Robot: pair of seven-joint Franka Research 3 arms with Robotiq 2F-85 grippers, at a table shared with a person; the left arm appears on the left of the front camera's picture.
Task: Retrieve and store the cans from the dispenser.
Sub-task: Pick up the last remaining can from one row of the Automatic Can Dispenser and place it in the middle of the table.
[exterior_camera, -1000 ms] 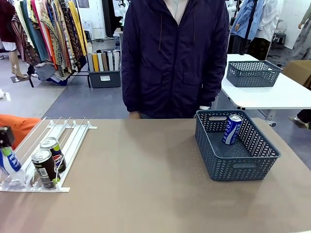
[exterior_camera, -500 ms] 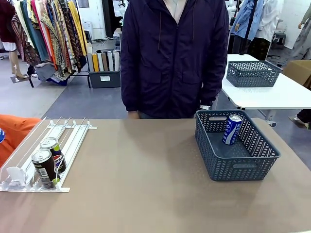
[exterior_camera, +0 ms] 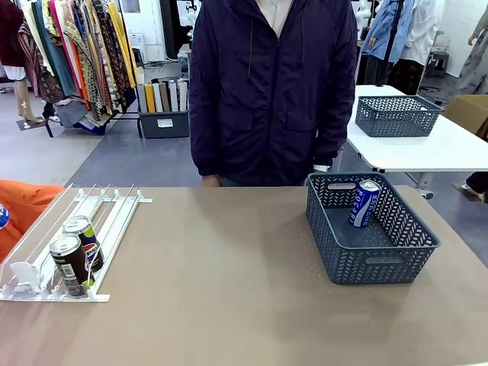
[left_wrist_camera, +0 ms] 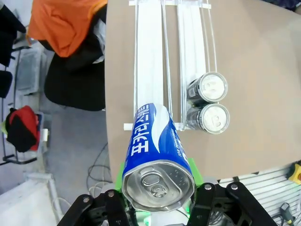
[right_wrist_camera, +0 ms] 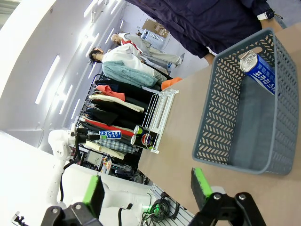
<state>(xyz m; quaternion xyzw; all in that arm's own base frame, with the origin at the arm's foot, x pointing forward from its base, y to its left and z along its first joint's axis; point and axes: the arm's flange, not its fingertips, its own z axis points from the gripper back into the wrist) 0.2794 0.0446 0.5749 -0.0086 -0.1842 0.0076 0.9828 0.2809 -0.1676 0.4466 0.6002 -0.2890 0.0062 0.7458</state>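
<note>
L gripper [left_wrist_camera: 158,183] clamped on blue can [left_wrist_camera: 155,141], green pads either side of it, silver top toward the wrist cam; can is up in the air by the low end of the rack [left_wrist_camera: 149,56], clear of the rails. R gripper [right_wrist_camera: 147,186] fingers apart, nothing btw them, hanging above the table's right side near the basket [right_wrist_camera: 244,117]. Rack lies along the left edge of the table [exterior_camera: 229,290], low end by the near-left corner; 2 dark cans [exterior_camera: 70,263] in one lane at that end, touching, one behind the other, rear one w/ Pepsi logo. Basket sits near the right edge, 2nd blue can [exterior_camera: 364,203] leaning on its far wall. Person [exterior_camera: 274,91] stands at the far edge
</note>
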